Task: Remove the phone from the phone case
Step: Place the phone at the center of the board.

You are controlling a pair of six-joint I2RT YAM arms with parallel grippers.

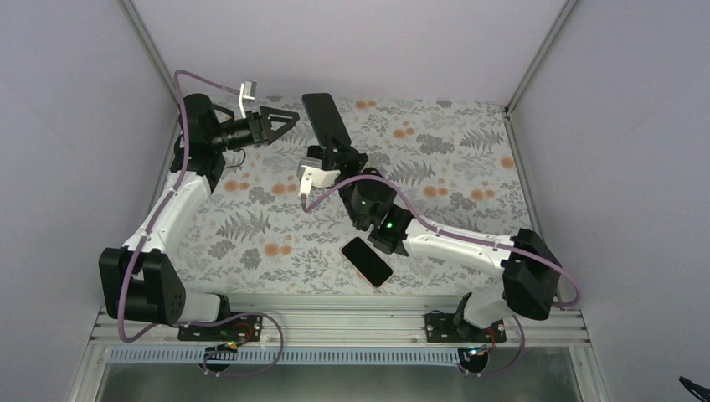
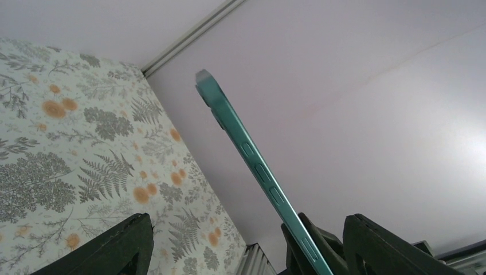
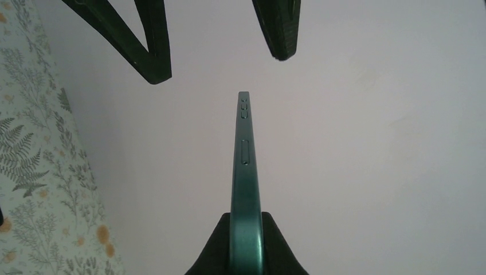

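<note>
Right gripper (image 1: 334, 151) was clamped on the upright teal case (image 1: 326, 119). Left gripper (image 1: 287, 120) stood wide open, empty. Another phone lay apart; removal not yet complete.

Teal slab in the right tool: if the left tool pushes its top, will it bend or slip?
Likely stiff: the teal slab stands straight though the right tool clamps only one end. Its smooth edge looks slippery, so it may pivot. A push from the open left tool near the top would have leverage.
</note>
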